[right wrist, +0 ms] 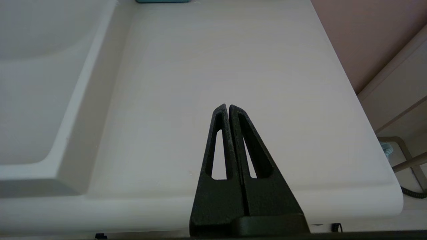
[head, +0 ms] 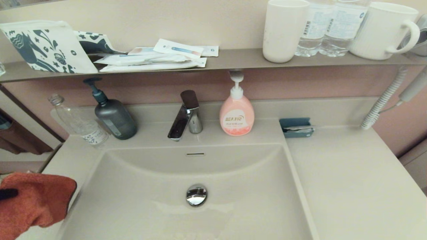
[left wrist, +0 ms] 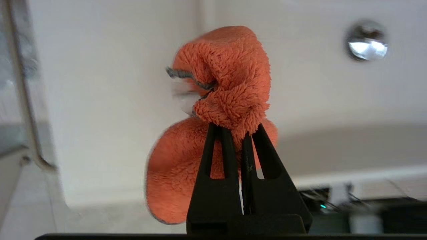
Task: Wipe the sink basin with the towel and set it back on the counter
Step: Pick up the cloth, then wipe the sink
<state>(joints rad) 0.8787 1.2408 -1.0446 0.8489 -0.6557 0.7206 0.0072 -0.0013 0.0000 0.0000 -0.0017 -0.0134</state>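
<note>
The orange-red towel (head: 33, 201) hangs bunched at the near left edge of the head view, beside the beige sink basin (head: 140, 200). My left gripper (left wrist: 235, 128) is shut on the towel (left wrist: 227, 83), pinching a fold between its black fingertips, with the rest drooping below. Only a dark tip of that gripper shows in the head view. The chrome drain plug (head: 196, 194) sits in the basin's middle. My right gripper (right wrist: 228, 107) is shut on nothing, held over the near right part of the counter (right wrist: 217, 66).
Behind the basin stand a clear bottle (head: 78, 121), a grey pump bottle (head: 113, 115), the faucet (head: 185, 116) and a pink soap bottle (head: 237, 113). A teal holder (head: 296, 127) sits at the counter's back. A wall shelf (head: 233, 58) above carries cups and packets.
</note>
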